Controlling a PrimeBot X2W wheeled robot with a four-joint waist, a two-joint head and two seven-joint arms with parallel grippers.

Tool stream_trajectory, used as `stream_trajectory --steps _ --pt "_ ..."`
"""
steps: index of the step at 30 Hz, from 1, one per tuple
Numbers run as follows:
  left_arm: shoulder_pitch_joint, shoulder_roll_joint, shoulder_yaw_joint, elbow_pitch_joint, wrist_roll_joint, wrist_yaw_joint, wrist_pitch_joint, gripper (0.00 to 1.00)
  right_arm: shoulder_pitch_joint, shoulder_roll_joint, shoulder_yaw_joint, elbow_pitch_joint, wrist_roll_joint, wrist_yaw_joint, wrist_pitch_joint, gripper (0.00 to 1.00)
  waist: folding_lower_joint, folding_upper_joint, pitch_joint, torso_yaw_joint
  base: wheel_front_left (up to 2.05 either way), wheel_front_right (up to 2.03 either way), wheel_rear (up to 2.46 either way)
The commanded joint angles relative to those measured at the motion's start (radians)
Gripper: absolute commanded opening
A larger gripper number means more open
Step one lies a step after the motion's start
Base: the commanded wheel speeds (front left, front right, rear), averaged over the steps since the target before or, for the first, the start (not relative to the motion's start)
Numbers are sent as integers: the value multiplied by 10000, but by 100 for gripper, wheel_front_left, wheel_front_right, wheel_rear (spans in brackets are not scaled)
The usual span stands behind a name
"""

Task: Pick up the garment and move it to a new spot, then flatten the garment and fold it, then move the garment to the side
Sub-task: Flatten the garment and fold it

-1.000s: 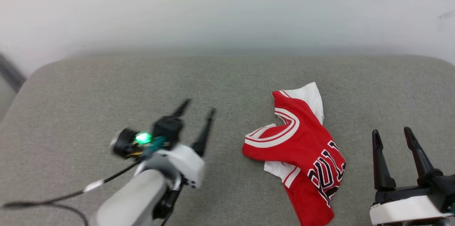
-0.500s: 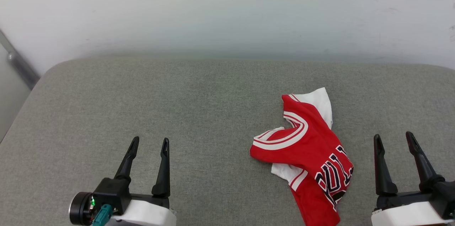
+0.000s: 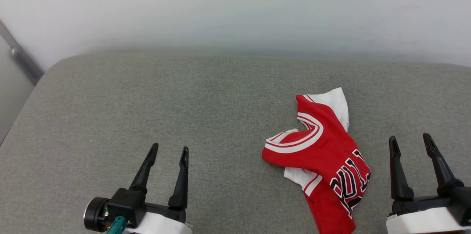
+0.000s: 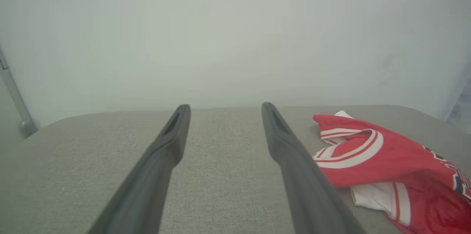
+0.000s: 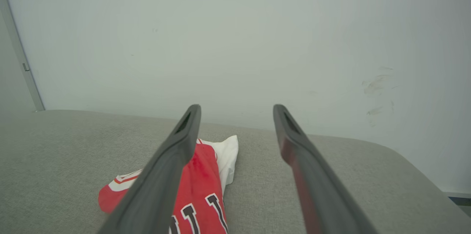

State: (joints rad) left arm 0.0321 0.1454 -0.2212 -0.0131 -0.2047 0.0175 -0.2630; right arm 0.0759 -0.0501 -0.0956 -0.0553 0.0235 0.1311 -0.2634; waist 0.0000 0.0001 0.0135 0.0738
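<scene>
Currently the left end effector (image 3: pixel 169 147) and right end effector (image 3: pixel 409 137) stand wide open, empty. Pinch the shirt (image 3: pixel 323 156) at its collar, apparently bunched.

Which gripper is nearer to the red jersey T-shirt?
Right. The right gripper sits just right of the jersey T-shirt, not touching it; the left gripper is farther off to its left.

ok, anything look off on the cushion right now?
Only the garment: it lies crumpled and askew on the right side of the cushion, folded over itself, lettering partly hidden, one white sleeve poking out. No damage visible. Left gripper and right gripper stand open, clear of it.
</scene>
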Motion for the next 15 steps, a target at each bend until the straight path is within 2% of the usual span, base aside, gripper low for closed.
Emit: stream_trajectory --steps 1,4,7,12,15 --pt "-2 -120 -24 92 42 -175 -25 100 -129 -1 -50 -58 -62 -7 -20 100 0 -1 80 22 0 0 0" --pt "-486 -188 -224 385 -137 -702 -20 100 -220 -1 -106 -96 -128 -7 -20 100 0 -1 322 55 0 0 0" --pt "-1417 131 -906 709 66 -1147 848 100 -296 0 -2 -89 -176 -7 -20 100 0 -1 606 56 0 0 0" --pt "-3146 341 -2020 767 -316 -1426 3513 100 -504 -1 127 -107 -149 -7 -20 100 0 -1 1151 -197 0 0 0" --pt "-4094 586 -2896 843 -851 -1458 5527 100 -635 -1 174 -99 -153 -7 -20 100 0 -1 1487 -411 0 0 0"
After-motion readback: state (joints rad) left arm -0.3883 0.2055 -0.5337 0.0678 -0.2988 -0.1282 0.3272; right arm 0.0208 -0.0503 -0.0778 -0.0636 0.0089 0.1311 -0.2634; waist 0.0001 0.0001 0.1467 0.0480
